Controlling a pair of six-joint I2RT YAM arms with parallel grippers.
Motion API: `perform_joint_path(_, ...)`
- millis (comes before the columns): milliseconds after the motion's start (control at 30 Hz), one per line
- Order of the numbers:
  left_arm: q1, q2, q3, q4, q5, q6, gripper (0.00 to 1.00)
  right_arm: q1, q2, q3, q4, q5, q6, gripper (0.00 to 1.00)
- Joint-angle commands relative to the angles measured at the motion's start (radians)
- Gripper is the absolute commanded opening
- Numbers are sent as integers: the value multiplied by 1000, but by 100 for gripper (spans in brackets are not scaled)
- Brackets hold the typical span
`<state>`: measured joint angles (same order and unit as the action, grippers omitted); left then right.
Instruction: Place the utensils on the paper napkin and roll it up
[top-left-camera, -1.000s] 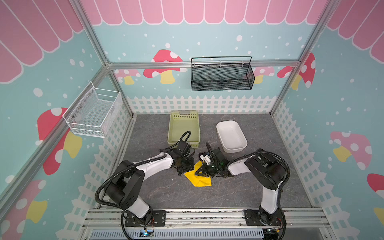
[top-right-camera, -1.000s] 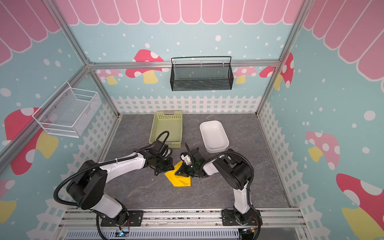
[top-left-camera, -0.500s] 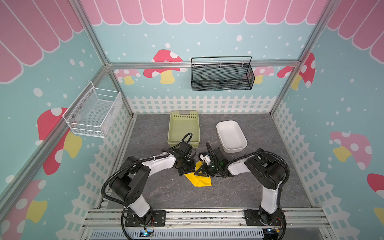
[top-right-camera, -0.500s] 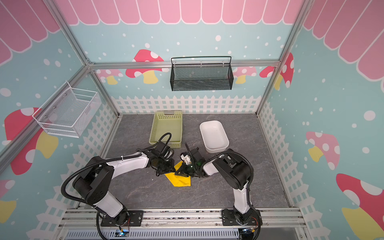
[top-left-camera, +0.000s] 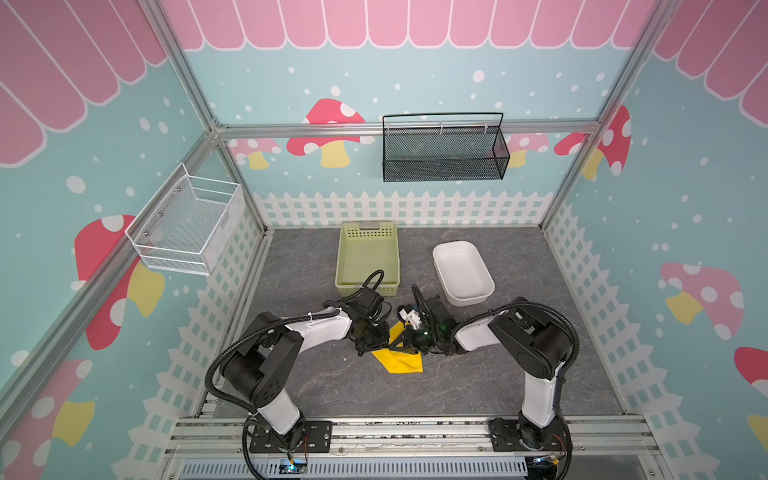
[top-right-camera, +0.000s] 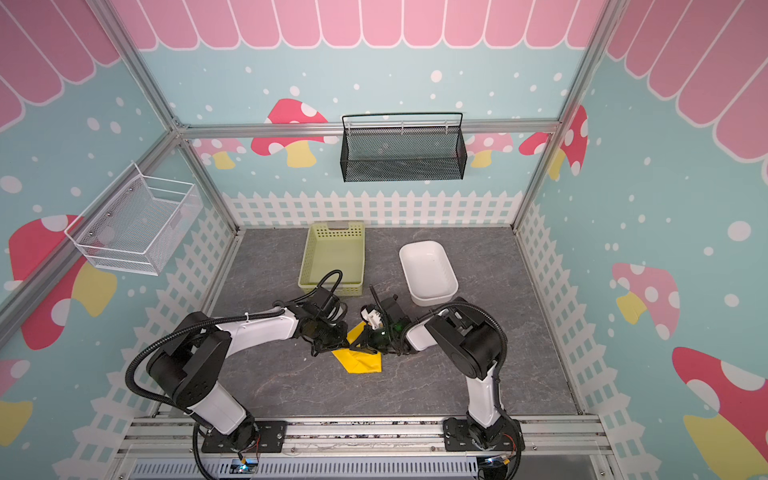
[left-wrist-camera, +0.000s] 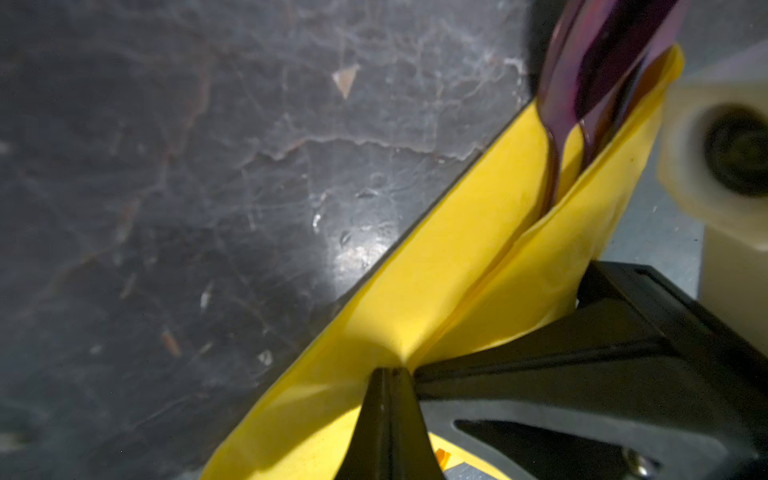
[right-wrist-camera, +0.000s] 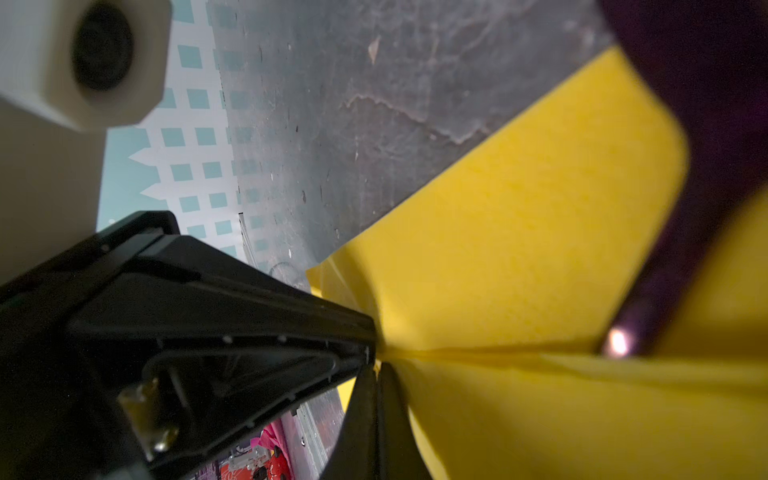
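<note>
The yellow paper napkin (top-left-camera: 400, 360) (top-right-camera: 360, 360) lies partly folded on the grey floor between both arms. My left gripper (top-left-camera: 384, 338) (top-right-camera: 343, 338) (left-wrist-camera: 388, 372) is shut, pinching a raised fold of the napkin (left-wrist-camera: 457, 257). My right gripper (top-left-camera: 400, 337) (top-right-camera: 358, 337) (right-wrist-camera: 376, 365) is shut on the same napkin (right-wrist-camera: 519, 232) right beside it, tip to tip. The utensils (left-wrist-camera: 598, 75) show dark purple shiny heads sticking out of the fold; their handles are hidden inside. A blurred purple utensil head (right-wrist-camera: 706, 124) lies close to the right wrist camera.
A pale green basket (top-left-camera: 368, 253) and a white tub (top-left-camera: 463, 270) stand just behind the grippers. A black mesh basket (top-left-camera: 442, 153) hangs on the back wall, a white wire basket (top-left-camera: 187, 224) on the left wall. White fence panels edge the floor.
The left arm's elbow has swung in toward the middle. Both grippers have stayed shut at the napkin, which has barely shifted.
</note>
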<state>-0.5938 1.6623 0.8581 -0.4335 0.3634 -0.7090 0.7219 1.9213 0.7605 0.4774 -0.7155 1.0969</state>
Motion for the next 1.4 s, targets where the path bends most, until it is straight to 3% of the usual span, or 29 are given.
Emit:
perform_joint_path(0,-12,-7,-14,-14,10,-10,0,11,28,-19,-52,24,11,1)
perform_joint_path(200,-29,20,-7,-17,9,-7,0,11,24,-19,-56,25,9,1)
perform_joint_path(500,-34,24,1,-115,-97,51,0,11,-59,24,-123,35,-23,1)
perform_joint_path(1000,-34,41,21,-126,-105,63,0,11,-188,-21,-275,82,-81,1)
perform_joint_path(1367,-34,-64,65,-182,-158,53,0,11,-118,-15,-256,95,-91,0)
